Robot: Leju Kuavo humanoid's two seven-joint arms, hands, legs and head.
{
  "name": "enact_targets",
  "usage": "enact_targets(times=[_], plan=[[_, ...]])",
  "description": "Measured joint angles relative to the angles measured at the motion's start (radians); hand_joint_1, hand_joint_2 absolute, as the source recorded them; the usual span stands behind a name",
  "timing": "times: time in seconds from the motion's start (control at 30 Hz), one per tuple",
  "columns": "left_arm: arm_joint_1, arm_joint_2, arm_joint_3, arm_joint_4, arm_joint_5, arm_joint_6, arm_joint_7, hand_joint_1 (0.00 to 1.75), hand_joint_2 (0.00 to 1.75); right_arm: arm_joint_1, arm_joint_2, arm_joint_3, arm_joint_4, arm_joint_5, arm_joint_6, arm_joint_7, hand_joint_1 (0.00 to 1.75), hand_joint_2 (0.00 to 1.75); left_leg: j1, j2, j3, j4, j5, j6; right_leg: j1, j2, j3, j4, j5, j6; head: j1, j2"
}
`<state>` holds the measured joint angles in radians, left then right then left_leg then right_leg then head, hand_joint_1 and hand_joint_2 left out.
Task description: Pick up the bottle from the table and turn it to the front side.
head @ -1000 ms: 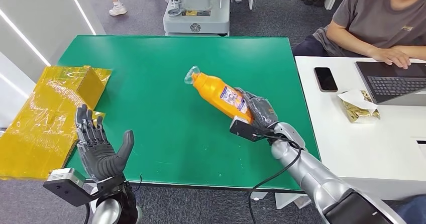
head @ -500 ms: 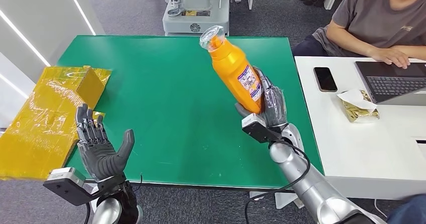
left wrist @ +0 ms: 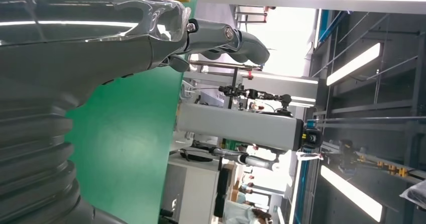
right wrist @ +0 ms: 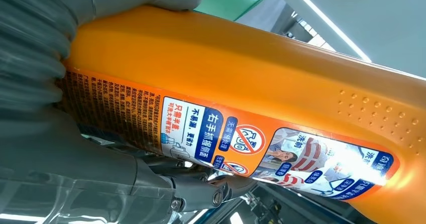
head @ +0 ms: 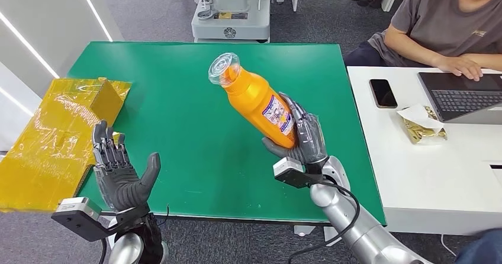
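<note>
Yellow wrapped box (head: pixel 56 131) at left edge of green bench (head: pixel 177 86), left hand (head: pixel 120 172) near it at the near edge, palm up, fingers spread, holding nothing; right hand (head: pixel 299 137) grips the lower body of the orange bottle (head: pixel 256 100), lifted off the bench and tilted, clear cap toward far left, label side showing; phone (head: pixel 383 93) and laptop (head: pixel 462 95) on white desk (head: pixel 426 169) at right, person's hand (head: pixel 466 66) at the laptop
</note>
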<state>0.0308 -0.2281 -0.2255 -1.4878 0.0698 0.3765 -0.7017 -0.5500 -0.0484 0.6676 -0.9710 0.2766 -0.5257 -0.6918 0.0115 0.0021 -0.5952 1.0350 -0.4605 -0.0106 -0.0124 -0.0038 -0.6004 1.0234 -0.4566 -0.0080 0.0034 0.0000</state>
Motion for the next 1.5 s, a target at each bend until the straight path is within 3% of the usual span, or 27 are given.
enact_targets(times=[0.43,0.8,1.33,1.5], plan=[[-0.017,0.0,-0.006,0.022,0.006,0.016,0.0,0.0,1.75,-0.019,0.006,0.099,0.009,-0.035,0.134,-0.002,1.75,1.75,0.0,0.0,0.0,0.0,0.0,0.0,0.0,0.0,0.0,0.0,0.0,0.0,0.0,0.0],[-0.04,0.002,-0.033,0.08,0.092,0.052,0.0,0.0,1.75,-0.053,0.03,0.196,0.01,-0.085,0.117,-0.003,1.75,1.75,0.0,0.0,0.0,0.0,0.0,0.0,0.0,0.0,0.0,0.0,0.0,0.0,0.0,0.0],[-0.051,0.005,-0.035,0.087,0.124,0.056,0.0,0.0,1.75,-0.053,0.033,0.227,-0.018,-0.107,0.135,-0.003,1.75,1.75,0.0,0.0,0.0,0.0,0.0,0.0,0.0,0.0,0.0,0.0,0.0,0.0,0.0,0.0],[-0.051,0.006,-0.044,0.085,0.091,0.016,0.0,0.0,1.75,-0.054,0.037,0.233,-0.01,-0.124,0.148,-0.003,1.75,1.75,0.0,0.0,0.0,0.0,0.0,0.0,0.0,0.0,0.0,0.0,0.0,0.0,0.0,0.0]])
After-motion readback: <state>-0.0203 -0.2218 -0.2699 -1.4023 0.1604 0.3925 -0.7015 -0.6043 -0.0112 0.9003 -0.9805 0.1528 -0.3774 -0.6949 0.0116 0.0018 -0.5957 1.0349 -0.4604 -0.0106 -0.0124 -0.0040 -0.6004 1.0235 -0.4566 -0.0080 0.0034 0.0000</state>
